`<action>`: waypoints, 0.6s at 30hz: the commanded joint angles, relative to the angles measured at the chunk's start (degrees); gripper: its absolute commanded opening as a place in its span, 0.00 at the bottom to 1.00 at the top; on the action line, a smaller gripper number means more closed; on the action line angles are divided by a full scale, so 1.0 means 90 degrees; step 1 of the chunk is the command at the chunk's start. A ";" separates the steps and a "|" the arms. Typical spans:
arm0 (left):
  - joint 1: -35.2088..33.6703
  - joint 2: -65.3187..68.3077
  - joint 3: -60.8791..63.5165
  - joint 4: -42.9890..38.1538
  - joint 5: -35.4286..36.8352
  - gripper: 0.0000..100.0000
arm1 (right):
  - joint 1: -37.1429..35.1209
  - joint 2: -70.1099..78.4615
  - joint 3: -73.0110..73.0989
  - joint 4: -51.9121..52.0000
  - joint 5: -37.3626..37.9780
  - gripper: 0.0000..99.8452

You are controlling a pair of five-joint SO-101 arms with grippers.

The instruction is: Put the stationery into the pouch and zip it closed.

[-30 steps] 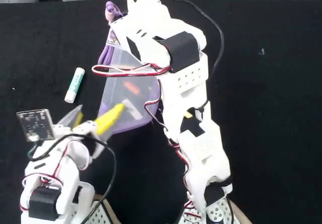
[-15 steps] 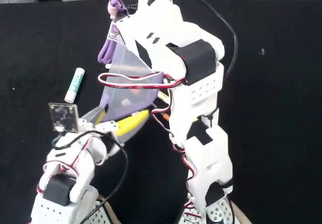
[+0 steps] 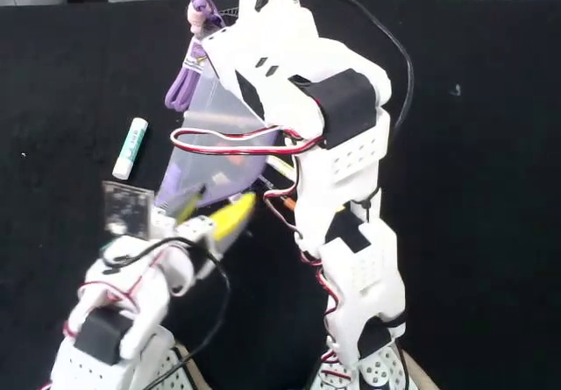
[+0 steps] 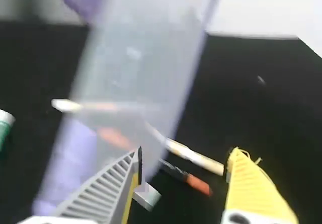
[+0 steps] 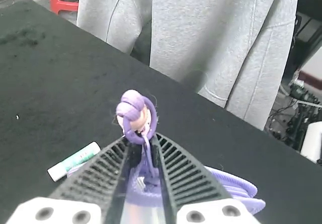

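A translucent pouch (image 3: 217, 136) with purple trim hangs tilted above the black table (image 3: 473, 145). My right gripper (image 5: 140, 141) is shut on its zipper end, just below the purple charm (image 5: 133, 114) (image 3: 202, 11). Pens (image 4: 187, 154) lie on the table behind the pouch, and their ends show around its lower edge (image 3: 279, 167). My left gripper (image 4: 183, 186) (image 3: 209, 211) is open just under that lower edge, with a grey finger (image 4: 108, 194) on one side and a yellow finger (image 4: 251, 189) on the other. A white and green glue stick (image 3: 130, 147) (image 5: 75, 160) lies on the table beside the pouch.
The right arm's white body (image 3: 342, 171) stands over the middle of the table and hides part of the pouch. A person in grey (image 5: 201, 27) stands behind the far edge. The table's right side (image 3: 491, 232) is bare black cloth.
The right arm has lifted the pouch higher, so that it now hangs steeper. The left gripper has shifted right and back under the pouch's lower edge.
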 commanded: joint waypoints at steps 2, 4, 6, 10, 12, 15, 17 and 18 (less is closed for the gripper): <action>-0.1490 -0.0049 -0.1744 0.0322 -0.0537 0.34 | 0.0029 -0.0396 -0.0230 0.0195 0.0332 0.01; -0.1705 -0.0049 -0.2037 0.0342 -0.0703 0.36 | 0.0029 -0.0396 -0.0230 0.0205 0.0332 0.01; -0.1675 -0.0049 -0.2037 0.0313 -0.0908 0.37 | 0.0029 -0.0396 -0.0230 0.0205 0.0332 0.01; -0.1079 -0.0049 -0.1411 -0.0039 -0.1045 0.37 | 0.0029 -0.0405 -0.0230 0.0205 0.0332 0.01; -0.0864 -0.0049 -0.1011 -0.0479 -0.1045 0.37 | 0.0020 -0.0415 -0.0132 0.0205 0.0332 0.01; -0.0786 -0.0049 -0.0532 -0.1221 -0.1045 0.37 | -0.0020 -0.0689 0.0337 0.0205 0.0332 0.01; -0.0816 -0.0049 -0.0376 -0.1485 -0.1045 0.37 | -0.0127 -0.1050 0.0737 0.0205 0.0342 0.01; -0.0816 -0.0049 -0.0327 -0.1543 -0.1045 0.37 | -0.0195 -0.1275 0.0991 0.0205 0.0371 0.01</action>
